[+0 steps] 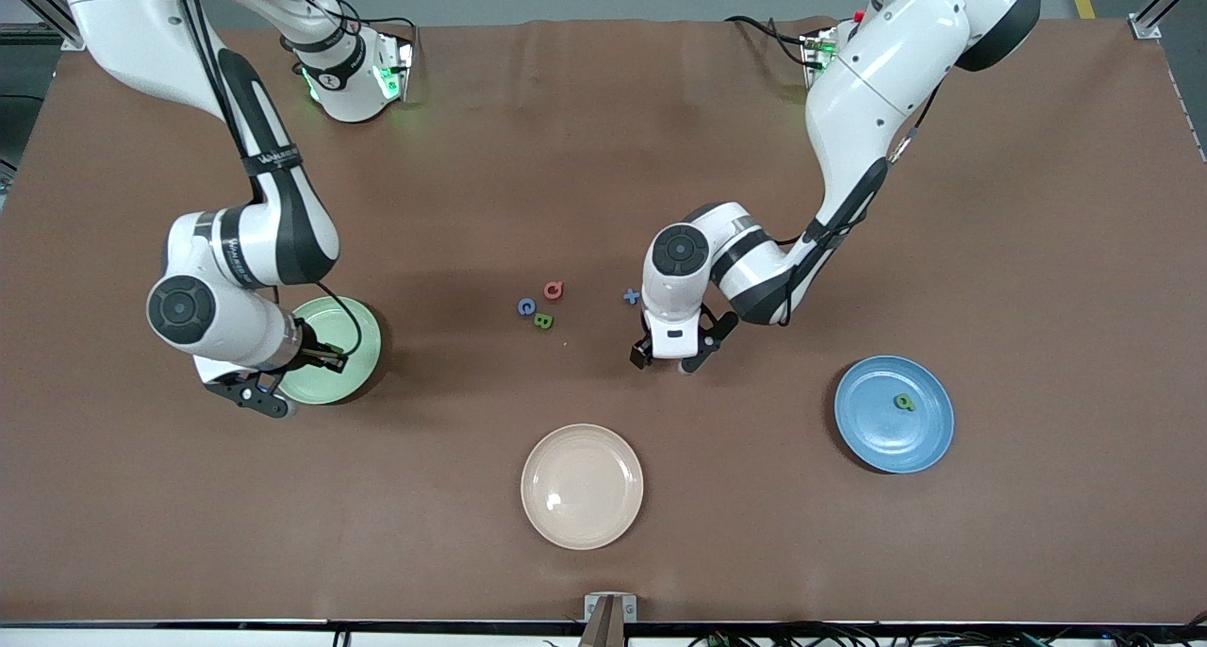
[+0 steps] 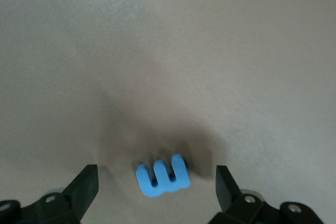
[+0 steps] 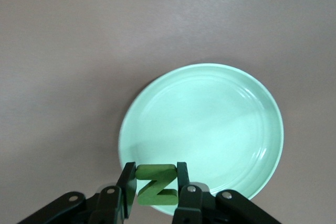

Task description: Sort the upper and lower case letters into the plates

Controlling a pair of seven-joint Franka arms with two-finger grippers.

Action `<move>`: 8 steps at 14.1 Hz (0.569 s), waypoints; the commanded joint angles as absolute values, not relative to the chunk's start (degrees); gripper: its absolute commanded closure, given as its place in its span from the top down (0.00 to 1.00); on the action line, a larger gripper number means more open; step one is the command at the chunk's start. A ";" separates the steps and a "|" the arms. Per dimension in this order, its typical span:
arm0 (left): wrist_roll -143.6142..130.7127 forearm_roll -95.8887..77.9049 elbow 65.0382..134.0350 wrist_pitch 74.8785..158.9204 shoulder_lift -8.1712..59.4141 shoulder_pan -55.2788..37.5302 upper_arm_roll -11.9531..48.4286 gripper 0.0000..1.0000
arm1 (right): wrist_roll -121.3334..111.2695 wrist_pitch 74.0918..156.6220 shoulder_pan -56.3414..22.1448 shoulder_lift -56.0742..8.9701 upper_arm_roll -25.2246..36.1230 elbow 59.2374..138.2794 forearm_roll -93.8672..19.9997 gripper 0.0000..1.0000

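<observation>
A: Brown worktop (image 1: 1037, 204) carried three plates: pale green plate (image 1: 363, 345) at the right arm's end, blue plate (image 1: 877, 430) on the left arm's side, cream plate (image 1: 582, 486) nearest the front camera.

B: End effectors?

A: I saw the right end effector (image 3: 156, 190) over the green plate's rim, clamped on a green Z (image 3: 155, 184). Left end effector (image 2: 157, 184) stood wide around a blue m (image 2: 163, 178) lying on the worktop.

B: Other letters?

A: One green letter (image 1: 904, 402) in the blue plate; red letter (image 1: 553, 290), blue C (image 1: 526, 306), green B (image 1: 543, 321) clustered mid-worktop, blue cross-shaped letter (image 1: 631, 296) near them.
</observation>
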State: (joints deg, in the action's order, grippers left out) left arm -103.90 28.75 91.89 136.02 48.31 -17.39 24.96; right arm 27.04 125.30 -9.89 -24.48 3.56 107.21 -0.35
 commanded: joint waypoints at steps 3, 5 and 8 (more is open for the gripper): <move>-106.87 29.18 90.26 134.91 49.48 -18.02 24.87 0.86 | 23.64 134.90 -6.86 -20.65 2.11 119.69 0.00 0.01; -106.88 29.09 90.26 134.91 49.48 -18.02 24.87 0.73 | 23.64 138.41 -6.86 -20.83 2.11 122.33 -0.09 0.01; -106.26 29.18 90.26 134.91 49.48 -17.75 24.87 0.35 | 23.55 139.83 -6.68 -20.74 2.11 124.80 -0.09 0.01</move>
State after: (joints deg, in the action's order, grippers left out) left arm -105.81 28.75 90.76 135.55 48.80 -17.46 25.18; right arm 24.12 138.80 -8.02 -23.74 3.17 120.86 -0.35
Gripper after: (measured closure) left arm 0.370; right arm 0.643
